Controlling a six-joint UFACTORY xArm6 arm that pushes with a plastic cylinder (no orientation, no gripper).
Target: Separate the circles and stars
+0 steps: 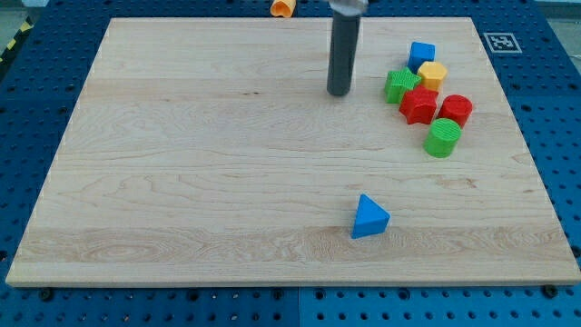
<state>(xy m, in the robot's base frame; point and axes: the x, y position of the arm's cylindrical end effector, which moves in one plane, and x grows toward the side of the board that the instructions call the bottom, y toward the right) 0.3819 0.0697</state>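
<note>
My tip point(339, 91) rests on the wooden board point(182, 163) in the upper middle, to the left of a cluster of blocks and apart from it. The cluster holds a green star point(398, 86), a red star point(418, 105), a red circle point(456, 110) and a green circle point(443, 138). The green star is the nearest block to my tip. The red star touches the green star and sits just left of the red circle. The green circle lies just below the red circle.
A blue cube point(421, 55) and a yellow hexagon point(433, 75) sit at the cluster's top. A blue triangle point(369, 218) lies alone near the board's bottom middle. An orange object point(282, 8) lies off the board at the top edge.
</note>
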